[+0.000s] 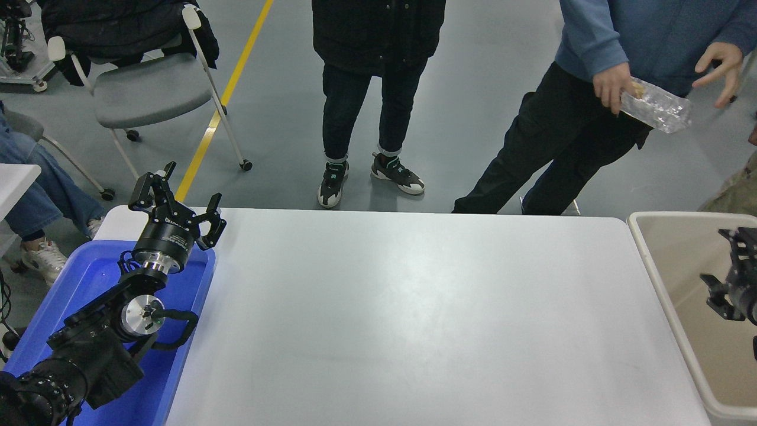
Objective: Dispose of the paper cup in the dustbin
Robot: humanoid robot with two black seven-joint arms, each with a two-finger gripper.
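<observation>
No paper cup shows anywhere in the head view. The beige dustbin (653,278) stands against the table's right end, and what I see of its inside holds nothing. My right gripper (719,271) reaches in from the right edge above the dustbin's opening, open and empty. My left gripper (177,200) is parked over a blue tray at the table's left end, open and empty.
The blue tray (195,307) lies under my left arm. The white table (414,307) spans the middle. Two people stand at the far side; one in a blue top holds a crinkly shiny bag (656,109). A grey chair (148,89) stands at the back left.
</observation>
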